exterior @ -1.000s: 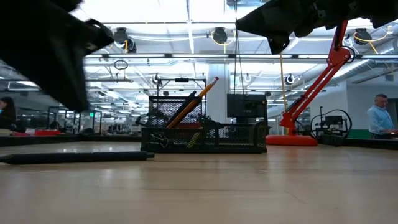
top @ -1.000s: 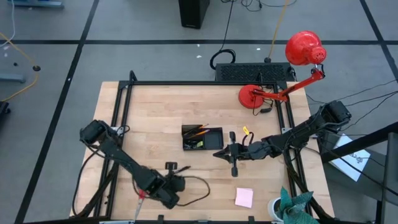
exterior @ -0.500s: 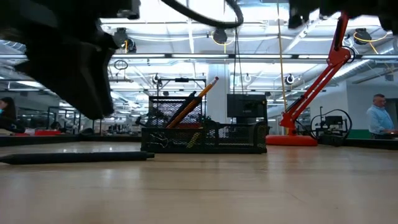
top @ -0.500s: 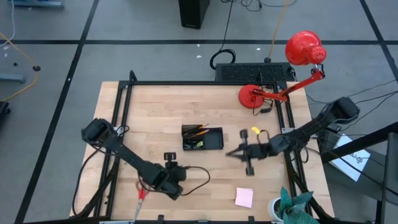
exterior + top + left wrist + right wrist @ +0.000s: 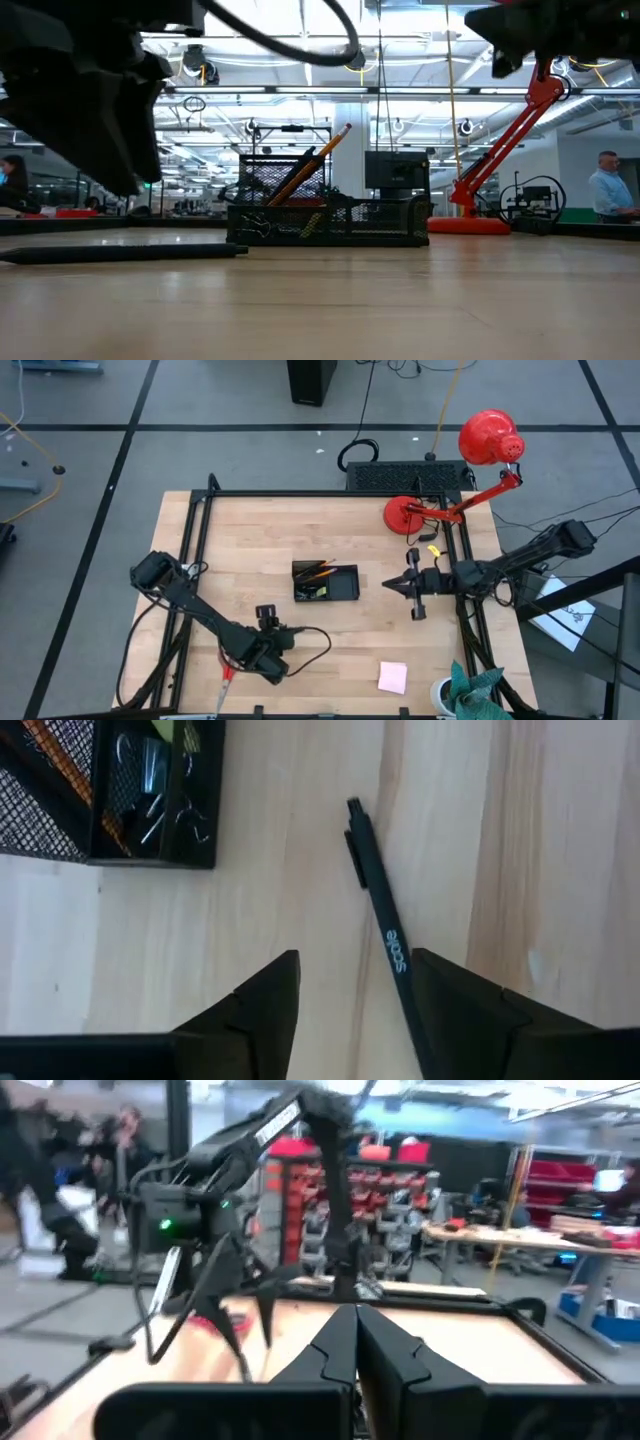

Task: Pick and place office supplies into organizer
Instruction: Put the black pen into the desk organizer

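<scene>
Right now my left pincer (image 5: 345, 1010) hangs half open and empty over a black pen (image 5: 378, 910) lying flat on the surface (image 5: 250, 540), near and left of the organizer (image 5: 326, 582). The pen runs under one finger rather than between both, so closing could pinch its edge and roll it away. My right pincer (image 5: 392, 586) is clenched shut, empty, hovering just right of the organizer.
</scene>
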